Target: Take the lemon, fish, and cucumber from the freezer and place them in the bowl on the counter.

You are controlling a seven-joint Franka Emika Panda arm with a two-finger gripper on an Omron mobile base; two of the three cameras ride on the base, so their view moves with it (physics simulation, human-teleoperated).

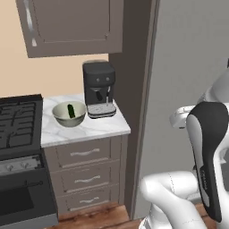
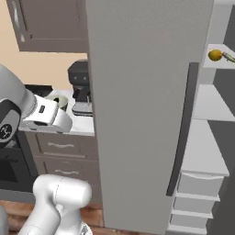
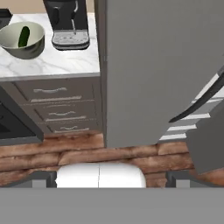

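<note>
The freezer (image 2: 147,114) stands with its broad grey door swung out, pale shelves showing to the door's right. Beside it the marble desk (image 1: 89,127) carries the bowl (image 1: 69,113), which sits just left of the black coffee machine (image 1: 99,89). The white arm (image 1: 208,156) is folded close above its base, forearm raised, hand pointed forward and down over the wood floor (image 3: 87,155) toward the door's foot. The pincer (image 3: 111,178) is spread wide and holds nothing. The cucumber (image 1: 71,110) lies in the bowl; the lemon (image 2: 215,55) rests on an upper freezer shelf
</note>
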